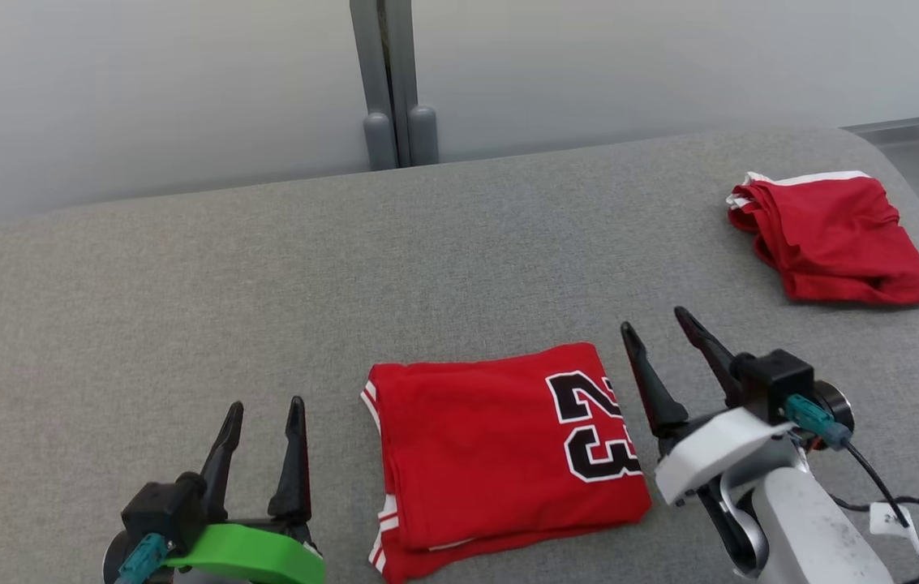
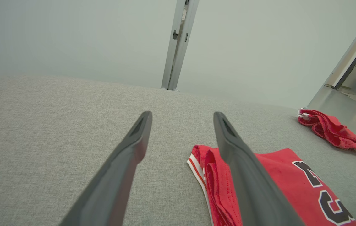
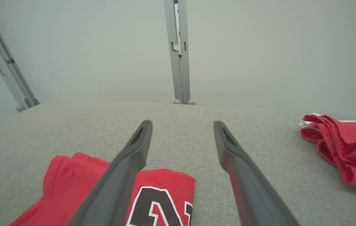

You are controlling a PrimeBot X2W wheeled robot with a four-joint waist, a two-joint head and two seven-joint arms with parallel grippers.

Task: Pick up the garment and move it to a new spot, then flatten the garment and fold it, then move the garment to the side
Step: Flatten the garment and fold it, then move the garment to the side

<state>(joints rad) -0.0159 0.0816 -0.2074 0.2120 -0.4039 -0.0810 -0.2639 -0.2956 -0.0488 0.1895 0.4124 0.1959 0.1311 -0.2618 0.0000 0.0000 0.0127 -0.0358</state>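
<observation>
Grey cloth covers the desk, which runs back to a pale wall split by a grey post. We see the jersey lying folded near the front edge, about midway across. It is a red pack with the number 23 turned sideways on its right half and white-trimmed layers stacked along its left side. It lies flat between our two arms. The left claw stands to its left with a strip of bare cloth between them, fingers spread and nothing in them. The right claw is also spread and empty, and its inner finger sits just beside the jersey's right edge, level with the far corner. That makes the right arm the nearer one. Both claws point away from us, roughly along the jersey's side edges, so neither has an edge between its fingers. The pack looks close to square, a little wider than deep, and we cannot call a clear long axis. Another red garment sits bunched at the far right, well apart from the jersey. We judge the folding done and the move to the side as what remains. For that, a claw would have to turn in toward a side edge and take all the layers together. Otherwise the fold may slide open at the trimmed side.
</observation>
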